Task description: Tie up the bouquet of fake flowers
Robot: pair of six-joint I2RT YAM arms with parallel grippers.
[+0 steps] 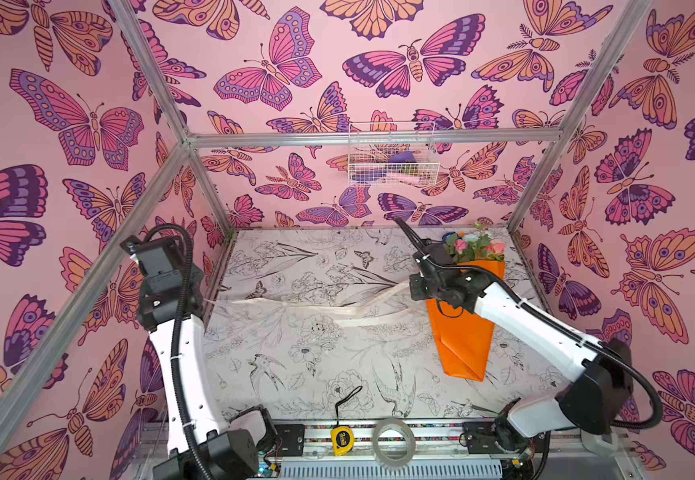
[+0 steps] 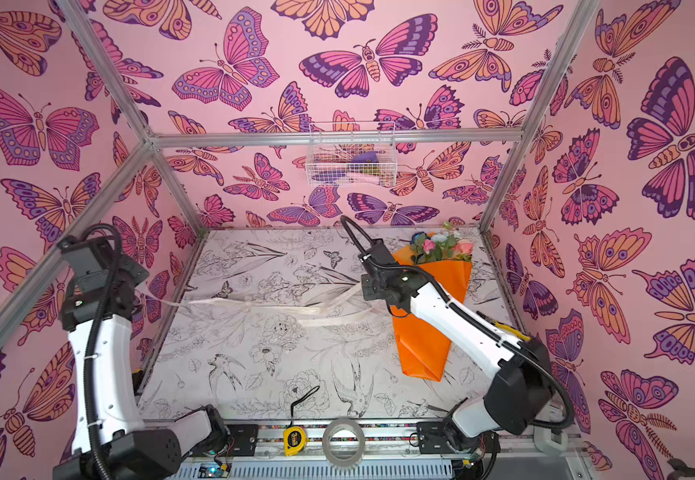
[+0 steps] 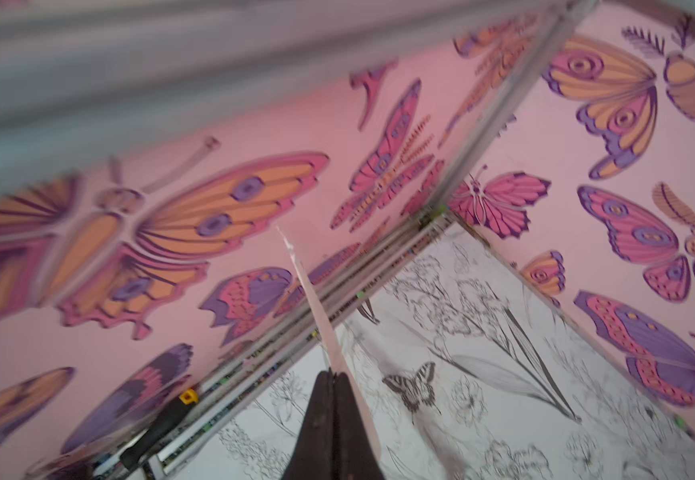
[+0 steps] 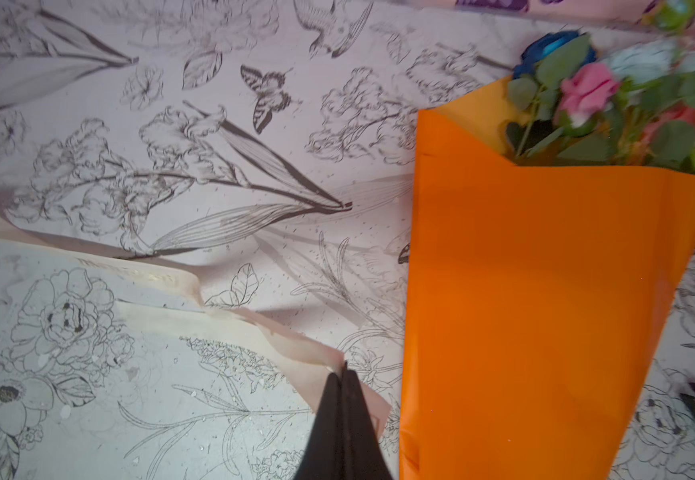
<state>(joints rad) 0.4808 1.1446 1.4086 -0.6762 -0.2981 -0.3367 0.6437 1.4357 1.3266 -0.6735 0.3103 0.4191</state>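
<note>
Left hand (image 3: 332, 376): clamped shut on one end of the cream ribbon (image 3: 308, 291), with a short tail projecting past the black fingertips. Verifiable in the left wrist view only. Right hand (image 4: 343, 370): clamped shut on the opposite end of the cream ribbon (image 4: 254, 328), just beside the bouquet of fake flowers (image 4: 545, 291), at the wrap's edge facing the middle of the counter (image 1: 295, 374). Verifiable in the right wrist view only. Both hands concealed beneath their wrist housings in both top views.

Seen in both top views only: full run of the cream ribbon (image 1: 316, 309), stretched across the counter from arm to arm, raised at the left end, resting on the surface mid-span; right arm crossing above the wrap; tape measure (image 1: 342, 440) and tape roll (image 1: 393, 442) at the front edge; wire basket (image 1: 391, 156) on the back wall.

Bouquet of fake flowers (image 1: 462, 332): flat on the right side of the counter, blooms toward the back wall, pointed foot toward the front. Glossy orange paper folded into a cone. Pink, peach, blue and pale blooms with green leaves at the open mouth, closest but blurred in the right wrist view. Ribbon beside the wrap, not around it.
</note>
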